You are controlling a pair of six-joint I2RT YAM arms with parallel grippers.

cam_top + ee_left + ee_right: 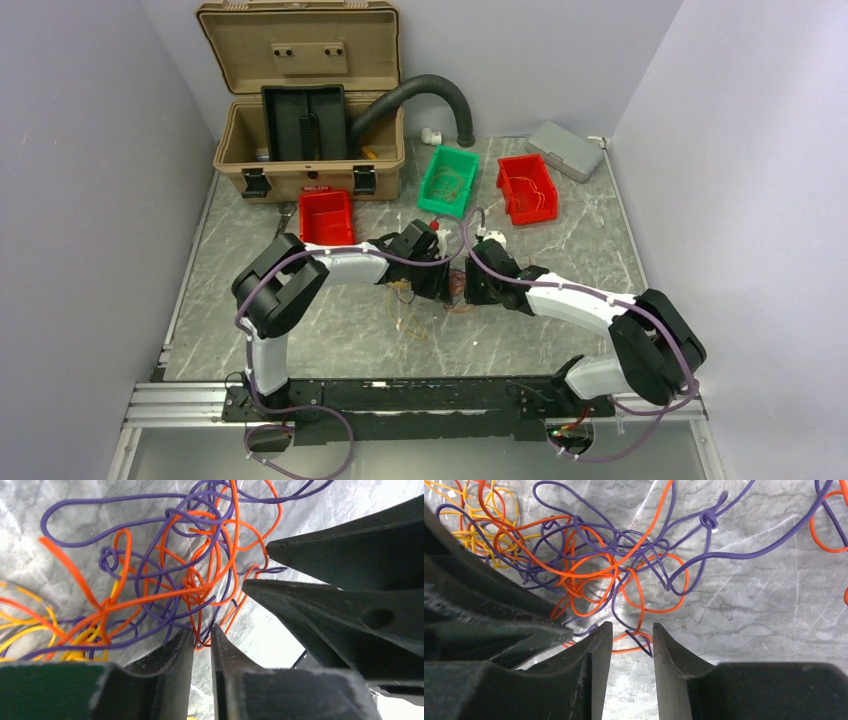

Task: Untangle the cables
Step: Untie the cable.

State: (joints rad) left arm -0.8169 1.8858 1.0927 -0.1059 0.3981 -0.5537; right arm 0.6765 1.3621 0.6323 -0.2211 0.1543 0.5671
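The cables (pixel 452 293) lie as one knot of thin orange, purple and yellow wires on the marble tabletop, mid-table. Both grippers meet over it, tip to tip. In the left wrist view the tangle (pixel 192 582) fills the middle. My left gripper (pixel 202 632) has its jaws a narrow gap apart, with an orange and a purple loop lying at the tips. The right gripper's fingers (pixel 320 605) reach in from the right. In the right wrist view the tangle (pixel 589 572) sits ahead, and my right gripper (pixel 632 630) is open around an orange and a purple strand.
At the back left stands an open tan case (pixel 300 120) with a black corrugated hose (pixel 430 90) arching out of it. In front of it is a red bin (pixel 326 216). A green bin (pixel 447 180) and another red bin (pixel 527 188) hold wires. A grey box (pixel 566 150) lies back right.
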